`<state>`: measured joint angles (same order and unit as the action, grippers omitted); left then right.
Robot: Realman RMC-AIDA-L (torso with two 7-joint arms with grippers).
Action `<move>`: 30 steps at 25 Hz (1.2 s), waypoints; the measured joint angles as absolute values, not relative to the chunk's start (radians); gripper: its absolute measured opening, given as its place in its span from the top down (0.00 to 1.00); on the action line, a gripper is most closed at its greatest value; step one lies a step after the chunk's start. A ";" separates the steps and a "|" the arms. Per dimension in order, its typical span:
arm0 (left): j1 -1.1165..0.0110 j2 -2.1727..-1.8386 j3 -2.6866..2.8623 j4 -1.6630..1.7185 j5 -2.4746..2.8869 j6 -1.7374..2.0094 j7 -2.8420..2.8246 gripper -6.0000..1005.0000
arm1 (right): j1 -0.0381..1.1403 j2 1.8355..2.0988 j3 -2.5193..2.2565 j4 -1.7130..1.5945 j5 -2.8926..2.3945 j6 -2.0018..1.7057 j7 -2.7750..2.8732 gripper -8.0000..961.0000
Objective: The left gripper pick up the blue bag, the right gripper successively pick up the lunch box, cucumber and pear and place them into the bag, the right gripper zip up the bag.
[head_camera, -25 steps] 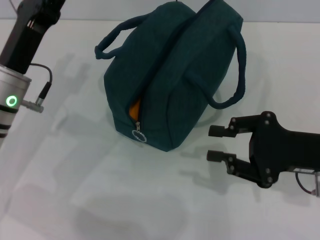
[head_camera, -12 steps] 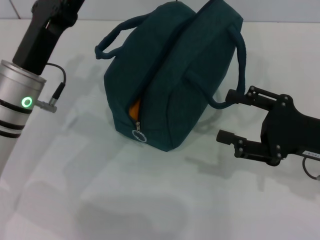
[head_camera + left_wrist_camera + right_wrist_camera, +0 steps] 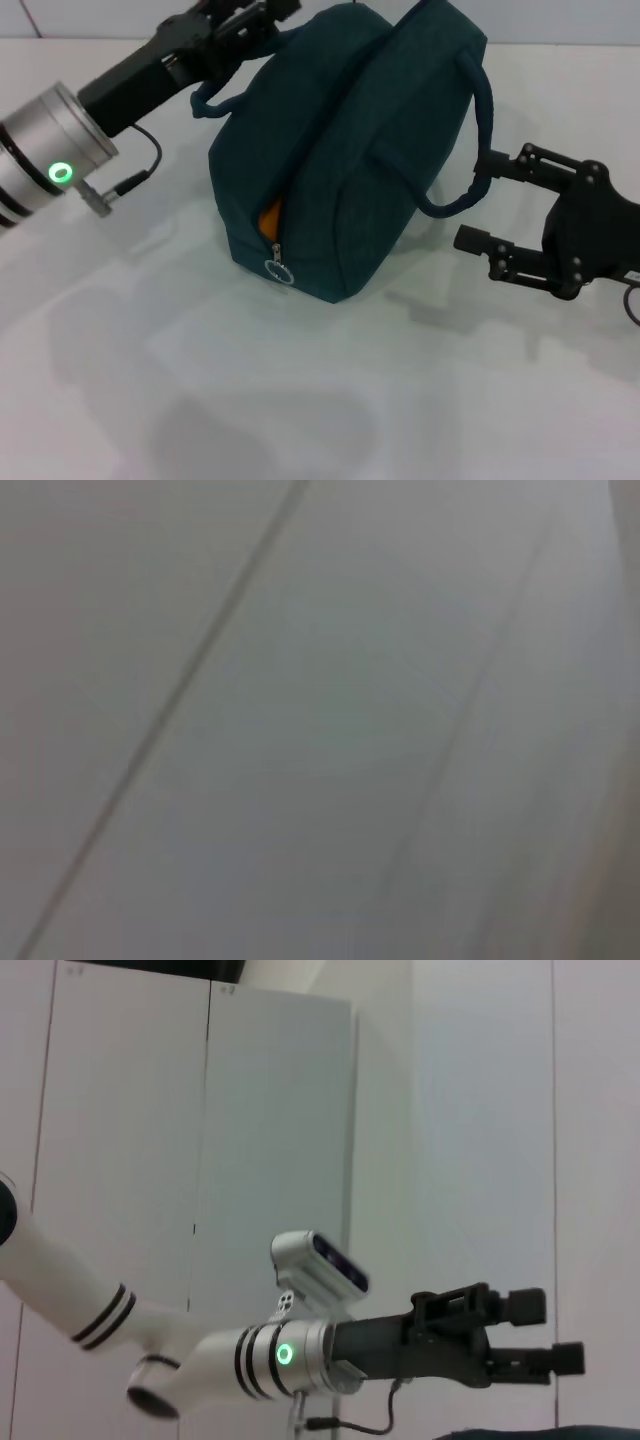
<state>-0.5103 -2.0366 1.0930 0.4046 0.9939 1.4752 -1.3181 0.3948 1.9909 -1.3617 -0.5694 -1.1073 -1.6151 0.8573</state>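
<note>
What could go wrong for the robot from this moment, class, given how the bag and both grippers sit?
The zipper pull sits low on the blue bag, leaving a gap where something orange shows, so the contents might slip out if the bag tips. The open right gripper is at one handle and could snag it. The left gripper by the other handle might drag the bag.

Bare white desk lies open in front of the blue bag. A claw flanks each side: left claw at the far handle, right claw beside the near handle.
</note>
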 joint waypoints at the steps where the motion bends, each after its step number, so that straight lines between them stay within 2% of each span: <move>1: -0.502 -2.032 1.092 0.441 1.028 1.462 -1.363 0.17 | 0.398 1.986 -1.362 -0.569 -1.107 -1.615 0.858 0.25; 4: -0.470 -2.017 1.089 0.535 1.118 1.407 -1.485 0.17 | 0.404 1.976 -1.361 -0.569 -1.108 -1.613 0.862 0.25; 8: -0.455 -2.015 1.086 0.549 1.179 1.347 -1.522 0.19 | 0.412 1.971 -1.355 -0.569 -1.108 -1.578 0.863 0.26; 17: -0.465 -2.004 1.089 0.552 1.249 1.335 -1.515 0.21 | 0.416 1.980 -1.352 -0.567 -1.108 -1.514 0.859 0.26; 23: -0.472 -2.024 1.091 0.553 1.292 1.338 -1.463 0.41 | 0.426 1.986 -1.351 -0.567 -1.106 -1.497 0.860 0.26; 30: -0.473 -2.033 1.087 0.553 1.299 1.337 -1.419 0.44 | 0.427 1.995 -1.339 -0.568 -1.103 -1.482 0.864 0.26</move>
